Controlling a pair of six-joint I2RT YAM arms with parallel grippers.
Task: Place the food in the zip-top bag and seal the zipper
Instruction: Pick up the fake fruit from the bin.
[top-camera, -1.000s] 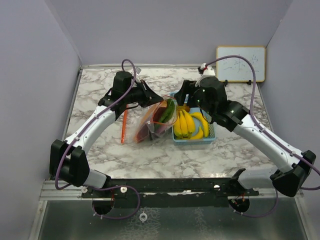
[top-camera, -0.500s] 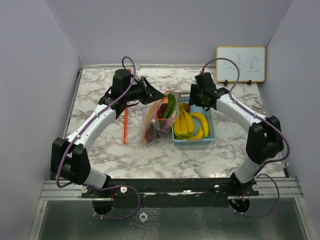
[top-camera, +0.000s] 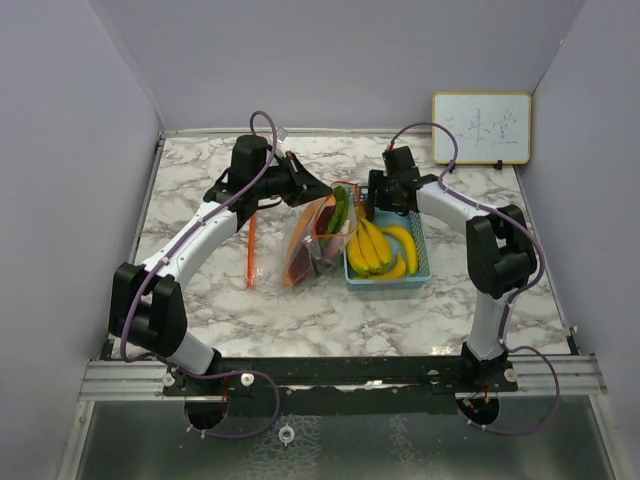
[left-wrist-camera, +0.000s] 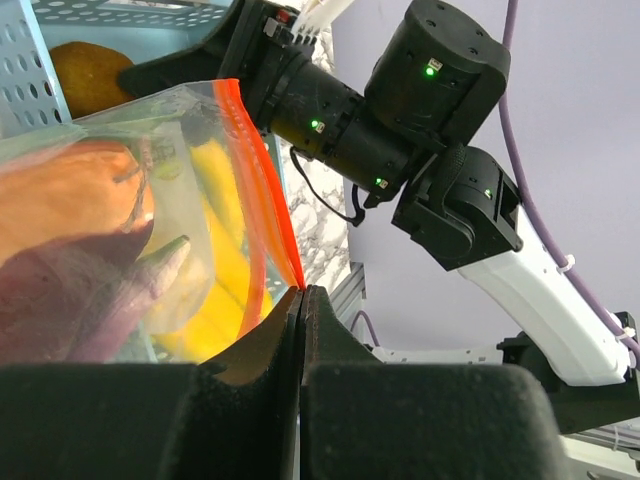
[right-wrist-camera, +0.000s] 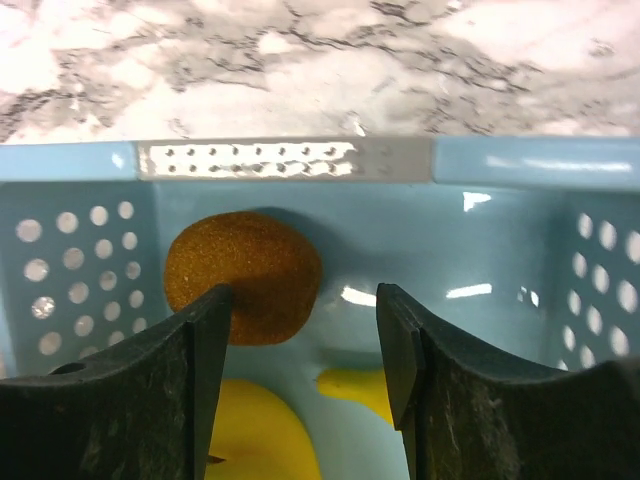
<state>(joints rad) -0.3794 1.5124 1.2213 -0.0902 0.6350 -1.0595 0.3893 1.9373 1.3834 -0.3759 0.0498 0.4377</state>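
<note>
Marble worktop (top-camera: 400, 310) below, we see the round brown piece (right-wrist-camera: 243, 272) in the basket's (right-wrist-camera: 520, 165) far corner, seemingly off-centre between our right gripper's (right-wrist-camera: 303, 310) parted, empty jaws; the left gripper (left-wrist-camera: 302, 300) pinches the bag (left-wrist-camera: 150, 190).

Bananas (right-wrist-camera: 258, 445) cut off btm edge, partly behind R tool (right-wrist-camera: 303, 312)

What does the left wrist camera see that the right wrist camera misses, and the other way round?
Only the left wrist: the zip-top bag, its orange zipper edge pinched in the shut left gripper, and the right arm. Only the right wrist: the gap between the right gripper's open fingers. Both: the blue basket, a round brown food and yellow banana.
</note>
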